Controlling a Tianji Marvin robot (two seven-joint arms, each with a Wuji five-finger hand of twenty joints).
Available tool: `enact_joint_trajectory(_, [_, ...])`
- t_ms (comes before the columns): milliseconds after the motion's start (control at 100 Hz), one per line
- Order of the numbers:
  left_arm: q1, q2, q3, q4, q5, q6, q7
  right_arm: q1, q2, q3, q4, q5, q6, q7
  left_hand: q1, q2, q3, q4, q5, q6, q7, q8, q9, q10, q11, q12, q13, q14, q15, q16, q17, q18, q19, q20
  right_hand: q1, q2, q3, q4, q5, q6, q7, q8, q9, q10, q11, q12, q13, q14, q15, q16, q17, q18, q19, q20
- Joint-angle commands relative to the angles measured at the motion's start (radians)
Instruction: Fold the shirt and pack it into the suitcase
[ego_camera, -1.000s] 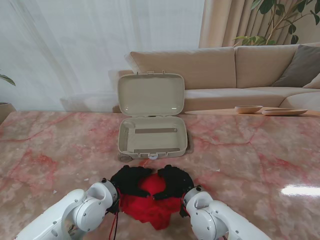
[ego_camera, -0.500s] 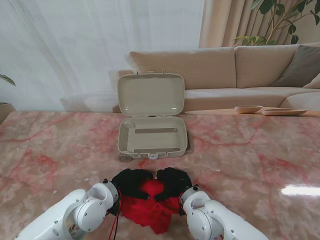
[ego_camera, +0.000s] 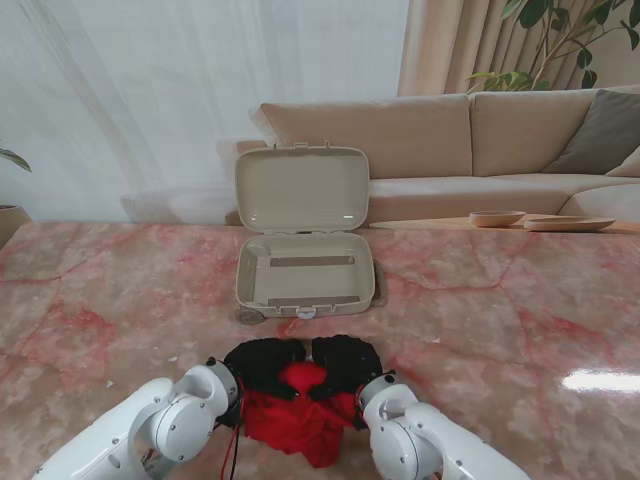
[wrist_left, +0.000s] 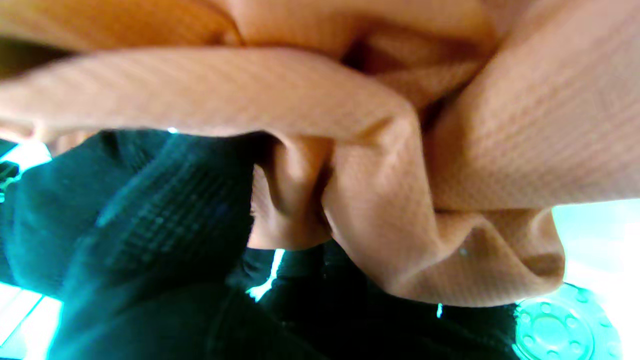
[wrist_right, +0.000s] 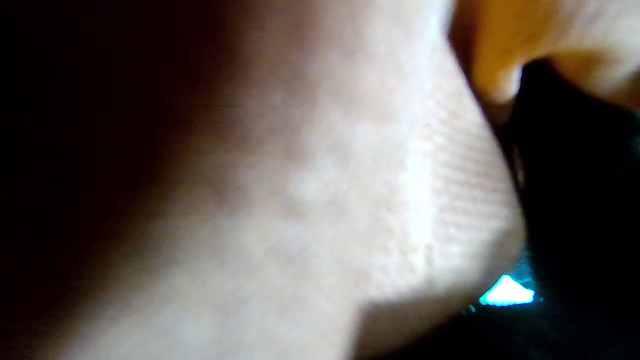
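Our left hand and right hand clamp the bunched shirt; soft and floppy, we judge it best supported under its folds.

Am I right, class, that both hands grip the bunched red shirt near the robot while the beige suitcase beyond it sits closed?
Not quite: the suitcase sits open, its lid upright, as the stand view shows. Both the left hand and right hand do grip the bunched red shirt near the robot.

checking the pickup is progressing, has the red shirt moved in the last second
Yes. Bunched in both hands, the red shirt has drawn slightly nearer to me, away from the open suitcase, which has not shifted. The left hand and right hand went with it.
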Motion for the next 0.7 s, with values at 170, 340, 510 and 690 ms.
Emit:
enact_joint_trajectory(170, [0.001, -0.009, 0.001, 0.034, -0.027, -0.016, 0.027, -0.012, 0.002, 0.008, 0.029, -0.011, -0.016, -0.005, 0.283, -0.027, -0.006, 0.027, 0.074, -0.152, 0.232, 0.137, 0.159, -0.090, 0.076, 0.098, 0.103, -0.013, 0.188, 0.044, 0.074, -0.023, 0.168, -0.019, 0.259, 0.063, 0.147, 0.105, 0.056, -0.072, 0.133, -0.007, 0.056, -0.030, 0.083, 0.040, 0.068, -0.059, 0.096, -0.002, 0.064, -0.064, 0.143, -0.025])
enact_joint_trajectory(340, [-0.009, -0.013, -0.003, 0.036, -0.071, -0.030, 0.023, -0.019, 0.001, 0.021, 0.022, -0.012, -0.037, -0.017, 0.296, -0.041, 0.059, 0.018, 0.125, -0.208, 0.341, 0.157, 0.173, -0.079, 0.104, 0.107, 0.116, -0.004, 0.224, 0.040, 0.091, -0.026, 0.193, -0.028, 0.273, 0.054, 0.190, 0.146, 0.061, -0.073, 0.164, 0.003, 0.072, -0.035, 0.101, 0.036, 0.067, -0.064, 0.117, 0.004, 0.080, -0.065, 0.151, -0.029])
enact_joint_trajectory(510, [-0.018, -0.014, -0.010, 0.029, -0.121, -0.042, -0.001, -0.027, -0.003, 0.037, 0.012, -0.016, -0.057, -0.045, 0.289, -0.064, 0.133, 0.011, 0.147, -0.227, 0.407, 0.189, 0.177, -0.064, 0.118, 0.127, 0.134, -0.004, 0.255, 0.045, 0.121, -0.035, 0.222, -0.033, 0.279, 0.030, 0.235, 0.174, 0.080, -0.075, 0.175, 0.011, 0.103, -0.044, 0.106, 0.028, 0.067, -0.072, 0.140, 0.014, 0.113, -0.061, 0.157, -0.034])
enact_joint_trajectory(690, [-0.025, -0.019, -0.027, 0.019, -0.159, -0.055, -0.002, -0.036, -0.004, 0.061, -0.018, -0.025, -0.074, -0.059, 0.265, -0.093, 0.247, 0.019, 0.158, -0.217, 0.420, 0.209, 0.181, -0.053, 0.150, 0.155, 0.159, -0.003, 0.293, 0.053, 0.159, -0.042, 0.250, -0.043, 0.292, 0.008, 0.260, 0.185, 0.090, -0.073, 0.179, 0.018, 0.116, -0.043, 0.106, 0.029, 0.067, -0.071, 0.147, 0.018, 0.126, -0.059, 0.157, -0.037])
